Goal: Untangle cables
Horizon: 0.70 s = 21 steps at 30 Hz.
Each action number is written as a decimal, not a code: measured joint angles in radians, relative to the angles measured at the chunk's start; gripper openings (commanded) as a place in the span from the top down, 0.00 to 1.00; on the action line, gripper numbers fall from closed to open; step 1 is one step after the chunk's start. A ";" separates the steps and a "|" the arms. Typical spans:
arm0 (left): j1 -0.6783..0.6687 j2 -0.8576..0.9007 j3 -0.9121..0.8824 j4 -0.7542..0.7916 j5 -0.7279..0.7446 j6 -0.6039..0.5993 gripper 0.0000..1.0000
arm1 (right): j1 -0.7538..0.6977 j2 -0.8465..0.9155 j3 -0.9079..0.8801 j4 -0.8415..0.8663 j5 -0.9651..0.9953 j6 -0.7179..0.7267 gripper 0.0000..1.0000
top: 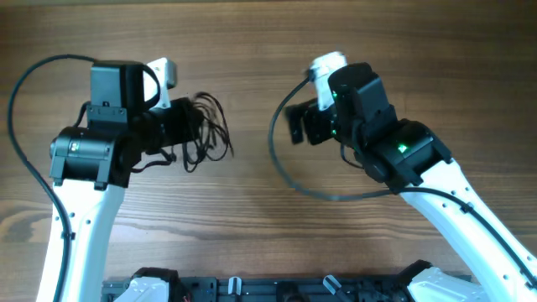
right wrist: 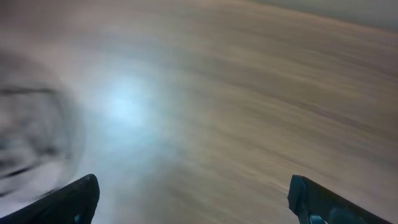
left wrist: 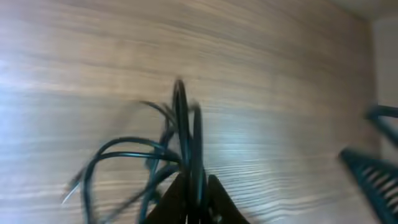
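Overhead | thin black cables [top: 211, 132], loose looped tangle, toward left edge of wood-grain table [top: 252, 50] | left gripper [left wrist: 193, 190] clamped on cables | right gripper [right wrist: 193, 190] spread wide

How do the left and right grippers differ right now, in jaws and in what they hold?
The left gripper is shut on the cables, which loop out past its tips; the right gripper is wide open with nothing between its fingers. In the overhead view the left gripper sits at the tangle, the right gripper apart from it. Both hang over the wooden table.
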 measured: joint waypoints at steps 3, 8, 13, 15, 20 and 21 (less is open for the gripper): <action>-0.015 0.000 -0.001 0.068 0.040 0.027 0.36 | 0.006 0.000 0.000 -0.001 -0.152 -0.078 0.00; -0.016 0.000 -0.002 0.167 0.051 -0.005 0.67 | 0.036 -0.001 0.000 -0.005 -0.301 -0.173 0.00; -0.016 0.000 -0.002 0.160 0.070 -0.027 0.96 | 0.059 -0.001 0.000 -0.009 -0.345 -0.208 0.00; -0.016 0.000 -0.001 0.140 0.061 -0.029 0.96 | 0.059 -0.001 0.000 -0.019 -0.330 -0.202 0.00; -0.016 0.000 -0.002 0.047 -0.157 -0.164 0.95 | 0.059 0.047 -0.022 -0.044 -0.272 -0.122 0.00; -0.016 0.000 -0.002 0.039 -0.206 -0.194 0.92 | 0.059 0.077 -0.026 -0.045 -0.267 -0.114 0.00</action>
